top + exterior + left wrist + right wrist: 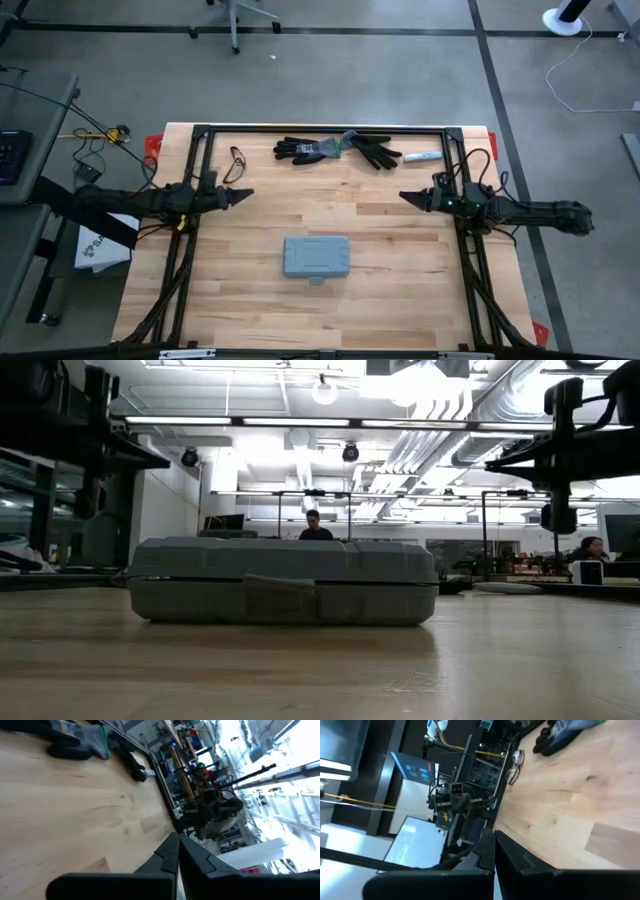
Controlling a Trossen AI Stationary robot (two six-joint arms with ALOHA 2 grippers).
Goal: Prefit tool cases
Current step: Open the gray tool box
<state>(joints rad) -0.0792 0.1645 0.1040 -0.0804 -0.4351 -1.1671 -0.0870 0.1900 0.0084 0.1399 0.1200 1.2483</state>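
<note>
The closed grey-blue case (316, 256) lies at the table's (400, 300) centre, toward six o'clock, carrying no readable writing. The left gripper (246, 194) at nine o'clock and the right gripper (406, 196) at three o'clock both hover with fingers together, holding nothing. Black gloves (335, 150) lie at twelve.

A: What is bearing the load?
B: A light butcher-block wooden table (400, 290).
A: What is lying on it?
B: A closed grey-blue plastic case (316, 256) is sitting centrally; black gloves (335, 150), wire-framed glasses (236, 163) and a small pale wrapped item (421, 157) are lying along the far edge.
</note>
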